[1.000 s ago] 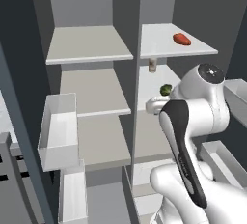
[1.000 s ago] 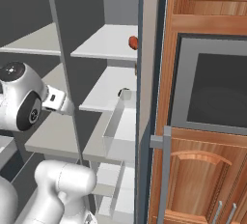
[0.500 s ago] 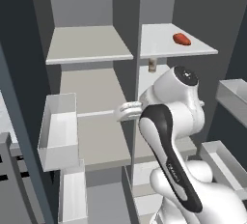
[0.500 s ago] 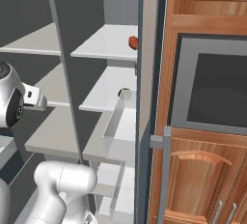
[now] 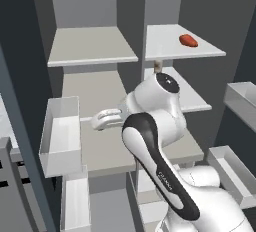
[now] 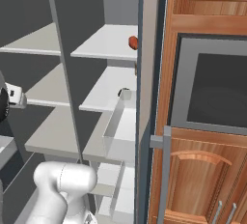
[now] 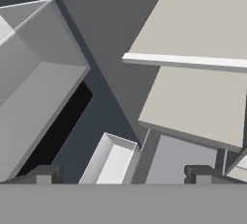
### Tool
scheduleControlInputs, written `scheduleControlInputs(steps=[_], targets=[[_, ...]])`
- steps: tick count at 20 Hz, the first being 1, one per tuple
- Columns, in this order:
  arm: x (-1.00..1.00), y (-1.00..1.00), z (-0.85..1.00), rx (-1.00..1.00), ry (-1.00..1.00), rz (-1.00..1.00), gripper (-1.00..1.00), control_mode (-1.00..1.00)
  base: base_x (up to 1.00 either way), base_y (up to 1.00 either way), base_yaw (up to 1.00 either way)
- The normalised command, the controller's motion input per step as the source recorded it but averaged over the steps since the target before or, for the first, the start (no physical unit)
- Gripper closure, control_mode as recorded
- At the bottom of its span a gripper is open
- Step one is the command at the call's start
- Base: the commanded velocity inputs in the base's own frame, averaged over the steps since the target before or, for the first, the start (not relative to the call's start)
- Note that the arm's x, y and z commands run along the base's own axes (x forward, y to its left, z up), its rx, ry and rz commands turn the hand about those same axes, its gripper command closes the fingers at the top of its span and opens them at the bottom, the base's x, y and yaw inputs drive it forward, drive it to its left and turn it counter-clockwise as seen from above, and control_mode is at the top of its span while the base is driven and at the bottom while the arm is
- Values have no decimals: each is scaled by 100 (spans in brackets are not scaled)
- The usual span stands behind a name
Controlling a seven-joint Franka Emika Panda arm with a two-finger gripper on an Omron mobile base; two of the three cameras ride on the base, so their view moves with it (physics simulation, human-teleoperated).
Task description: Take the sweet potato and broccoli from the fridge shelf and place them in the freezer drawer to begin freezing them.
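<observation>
The orange-red sweet potato lies on the top right fridge shelf, and it peeks past the fridge's edge in the right base view. The broccoli is hidden behind my arm. My gripper points left over the middle shelf of the left compartment, well down and left of the sweet potato. It is open. In the hand view the fingertips stand far apart with nothing between them, and my gripper looks down past the shelf edges. The freezer drawer is out of view.
A small brownish bottle stands on the second right shelf. A deep clear door bin hangs at the left with a narrow white bin below it; both show in the hand view. A wooden oven cabinet flanks the fridge.
My arm has swung left from the right compartment into the left one. It now covers the broccoli, which showed a second ago. The gripper has stayed open.
</observation>
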Motion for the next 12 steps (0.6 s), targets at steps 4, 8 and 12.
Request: scheduleControlInputs(steps=[4,8,12], targets=[[0,84,0,1,0,0,-100,-100,0,0,0],[0,80,0,0,0,-1,-100,-100,0,0,0],[0,44,0,0,0,-3,-100,-100,0,0,0]])
